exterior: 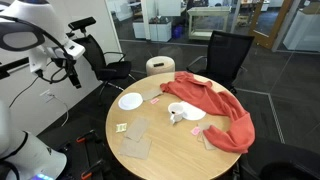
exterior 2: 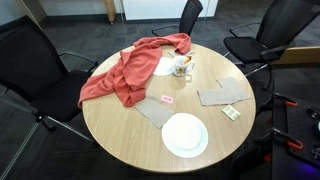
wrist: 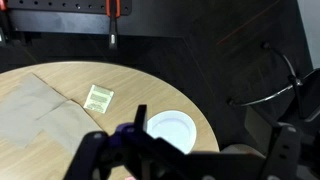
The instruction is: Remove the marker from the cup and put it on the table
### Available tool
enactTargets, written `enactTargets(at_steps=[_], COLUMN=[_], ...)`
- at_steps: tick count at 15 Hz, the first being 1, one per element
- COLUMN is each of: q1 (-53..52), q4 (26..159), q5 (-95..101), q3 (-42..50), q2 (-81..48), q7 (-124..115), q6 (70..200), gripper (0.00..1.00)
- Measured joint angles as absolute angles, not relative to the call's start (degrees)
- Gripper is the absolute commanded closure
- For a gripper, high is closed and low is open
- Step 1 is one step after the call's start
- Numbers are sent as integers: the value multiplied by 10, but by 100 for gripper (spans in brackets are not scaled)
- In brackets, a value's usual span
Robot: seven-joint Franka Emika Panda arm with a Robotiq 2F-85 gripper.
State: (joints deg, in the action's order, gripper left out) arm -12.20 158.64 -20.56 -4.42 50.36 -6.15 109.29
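You are at the very start: the approach to the cup point(exterior 2: 181, 68) is not yet made. The gripper point(exterior: 71, 73) hangs high, out beyond the desk point(exterior 2: 120, 130) edge and well apart from everything on it. In the wrist view its fingers point(wrist: 88, 155) stand wide apart with nothing between them.

The cup sits near the middle of the desk, just beside the red cloth point(exterior 2: 125, 75). A touch of orange at its rim looks like the marker point(exterior 2: 187, 61), upright in the cup; it is too small to read its lean.

The wrist view shows the plate point(wrist: 170, 128), brown pads, a small sachet and bare wood, not the cup. I judge you must next reach across past the plate, centre the gripper above the cup, then descend straight onto the marker's top without nudging the cup or snagging the cloth.
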Motion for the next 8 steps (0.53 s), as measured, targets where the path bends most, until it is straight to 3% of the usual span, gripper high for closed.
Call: enactTargets(at_steps=[8], q1=[-110], q4=[1586], q5=[-204], q3=[-50], q2=[503], q7=[-62], q6=[1105], gripper=[0])
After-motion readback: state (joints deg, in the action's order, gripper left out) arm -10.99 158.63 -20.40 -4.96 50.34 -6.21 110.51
